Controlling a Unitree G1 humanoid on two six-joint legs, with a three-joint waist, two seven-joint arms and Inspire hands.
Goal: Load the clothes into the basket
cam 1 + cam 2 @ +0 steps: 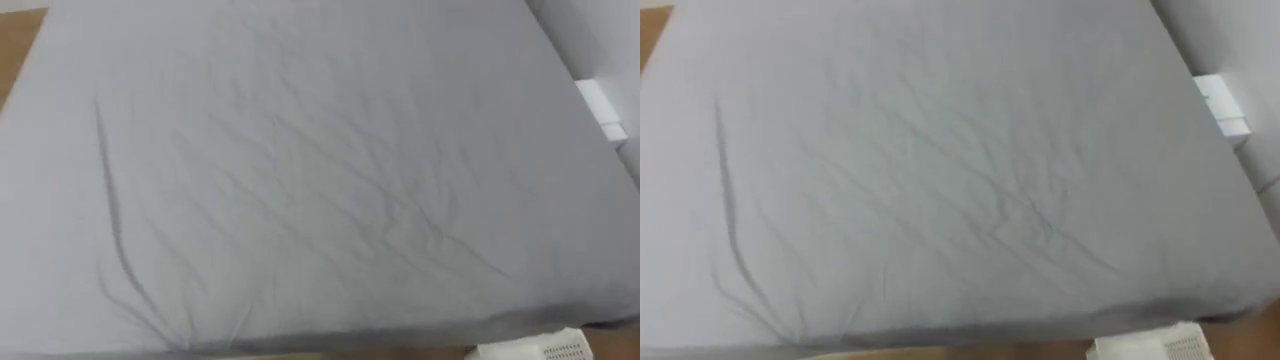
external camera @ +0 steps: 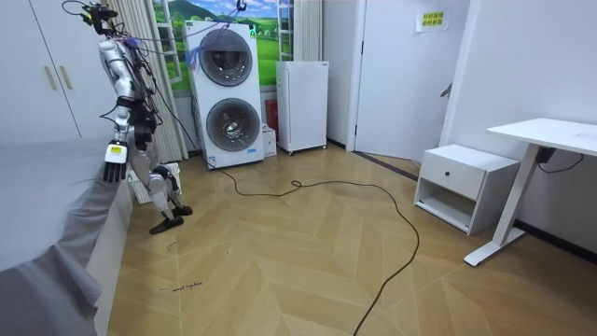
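In the eye views I look down on the grey, creased bed [image 1: 300, 180]. A white basket [image 1: 545, 349] shows one corner at the lower right, just beside the bed's near edge; which way its long axis runs I cannot tell. In the room view the robot stands at the bed's side, with the left robot hand [image 2: 114, 166] hanging by the bed's edge. That hand is open.

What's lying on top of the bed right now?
A wrinkled grey sheet covers the bed from edge to edge, creased towards the near side. The mattress under it is hidden by the sheet.
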